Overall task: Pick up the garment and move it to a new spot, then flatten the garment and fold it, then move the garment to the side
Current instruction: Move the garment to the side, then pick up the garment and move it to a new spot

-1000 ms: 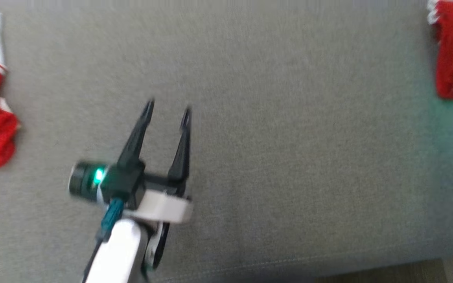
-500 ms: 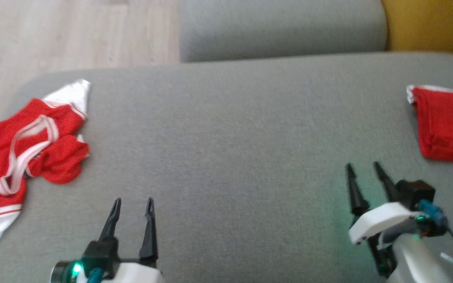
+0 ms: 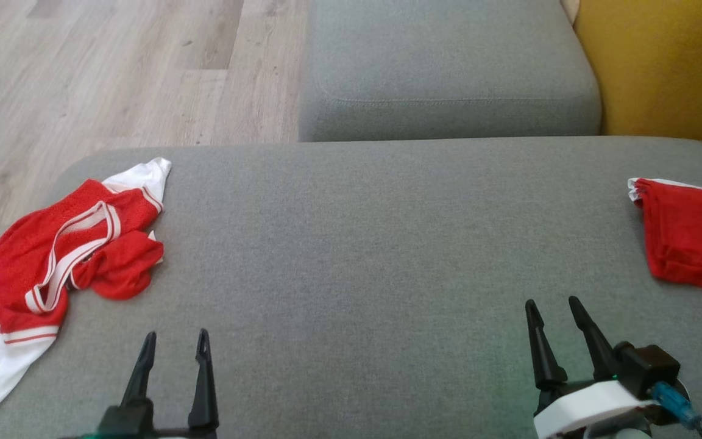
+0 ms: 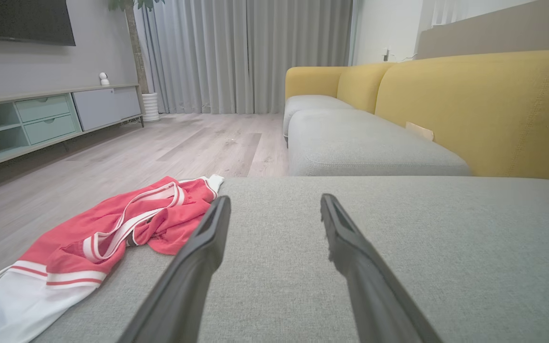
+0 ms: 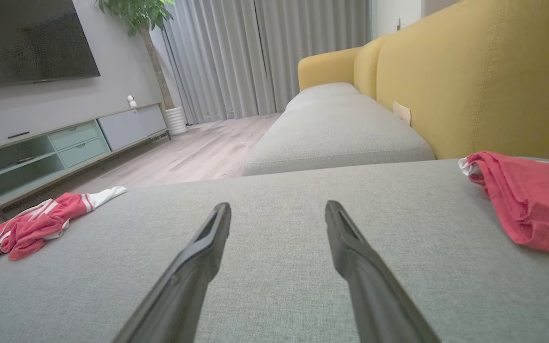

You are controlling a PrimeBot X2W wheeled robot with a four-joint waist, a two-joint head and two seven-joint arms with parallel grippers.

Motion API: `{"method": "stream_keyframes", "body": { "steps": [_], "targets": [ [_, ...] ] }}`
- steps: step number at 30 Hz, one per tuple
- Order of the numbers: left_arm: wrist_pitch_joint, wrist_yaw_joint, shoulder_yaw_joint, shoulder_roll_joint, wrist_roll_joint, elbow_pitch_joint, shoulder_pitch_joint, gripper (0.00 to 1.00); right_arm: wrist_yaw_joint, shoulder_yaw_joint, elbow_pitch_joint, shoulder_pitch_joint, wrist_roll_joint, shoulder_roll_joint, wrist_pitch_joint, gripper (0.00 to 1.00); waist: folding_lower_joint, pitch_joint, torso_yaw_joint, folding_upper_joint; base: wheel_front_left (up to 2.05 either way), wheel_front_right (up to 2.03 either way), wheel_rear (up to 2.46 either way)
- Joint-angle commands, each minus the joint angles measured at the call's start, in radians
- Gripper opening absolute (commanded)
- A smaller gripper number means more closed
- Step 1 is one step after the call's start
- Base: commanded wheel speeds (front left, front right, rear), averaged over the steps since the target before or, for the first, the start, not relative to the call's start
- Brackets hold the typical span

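We could read no text, brand, number or sign anywhere. The small pale tag (image 4: 420, 131) on the yellow sofa back (image 4: 484, 109) was too small to make out.

Cushion (image 3: 351, 244) middle open; crumpled garment (image 3: 52, 256) far left, folded garment (image 3: 692, 244) far right.

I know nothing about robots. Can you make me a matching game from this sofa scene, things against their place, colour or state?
1 red-and-white garment
2 plain red garment
3 sofa backrest
4 left gripper

A yellow
B open, holding nothing
C crumpled at the left end of the grey cushion
D at the cushion's right end

Pairs: 1-C, 2-D, 3-A, 4-B
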Motion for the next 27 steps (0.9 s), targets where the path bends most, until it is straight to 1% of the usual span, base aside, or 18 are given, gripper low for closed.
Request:
{"method": "stream_keyframes", "body": {
  "steps": [1,8,10,17,22,27],
  "targets": [
    [-0.005,0.0,0.038,-0.005,0.011,-0.04,-0.028,1.0,-0.001,0.018,-0.043,-0.039,-0.009,0.003,-0.011,1.0,0.0001,-0.003,-0.003,0.0,0.0,0.0,0.0],
    [-0.005,-0.017,0.062,0.0,0.032,-0.029,0.009,1.0,-0.001,0.008,-0.059,0.003,-0.026,0.007,-0.011,1.0,0.0001,-0.021,-0.002,0.0,0.0,0.0,0.0],
    [-0.005,-0.018,0.055,0.006,0.048,-0.023,0.009,1.0,-0.001,0.009,-0.057,0.006,-0.027,0.008,-0.011,1.0,0.0001,-0.023,-0.001,0.0,0.0,0.0,0.0],
    [-0.005,-0.021,0.048,0.012,0.05,-0.01,0.002,1.0,-0.001,0.01,-0.054,0.004,-0.028,0.011,-0.011,1.0,0.0001,-0.025,0.0,0.0,0.0,0.0,0.0],
    [-0.005,-0.021,0.047,0.016,0.049,-0.001,-0.004,1.0,-0.001,-0.022,-0.067,0.007,-0.03,0.013,-0.011,1.0,0.0001,-0.026,-0.001,0.0,0.0,0.0,0.0],
    [-0.005,-0.023,0.047,0.019,0.047,0.001,-0.009,1.0,-0.001,-0.03,-0.076,0.011,-0.023,0.013,-0.011,1.0,0.0001,-0.026,0.0,0.0,0.0,0.0,0.0]
  ]
}}
